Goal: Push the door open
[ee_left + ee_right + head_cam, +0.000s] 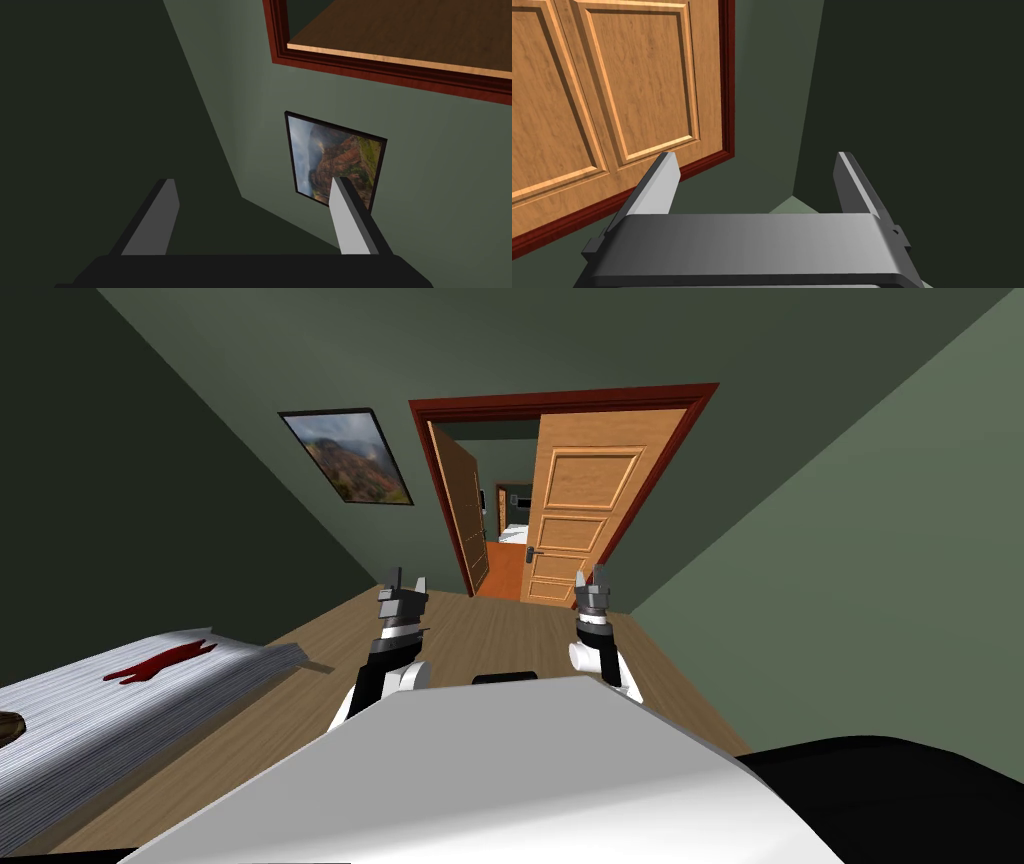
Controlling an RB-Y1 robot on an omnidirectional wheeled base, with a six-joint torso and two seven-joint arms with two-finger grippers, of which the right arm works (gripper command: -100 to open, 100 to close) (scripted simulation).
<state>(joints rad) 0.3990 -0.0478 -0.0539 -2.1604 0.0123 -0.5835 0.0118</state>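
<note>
A double door in a dark red frame [700, 398] stands ahead in the green wall. Its right leaf [580, 513] is panelled orange wood with a dark handle [532, 554] and looks nearly closed; the same leaf [587, 95] shows in the right wrist view. The left leaf [460, 503] is swung away into the room beyond, leaving a gap. My left gripper [408, 581] and right gripper [592, 577] are both raised, open and empty, well short of the door. The left gripper [250, 200] points at the wall beside the frame, and the right gripper [754, 172] at the door's edge.
A framed landscape picture [348, 456] hangs left of the door. A bed [130, 698] with a grey striped cover and a red mark lies at my left. Wooden floor [500, 633] runs to the doorway. Green walls close in on both sides.
</note>
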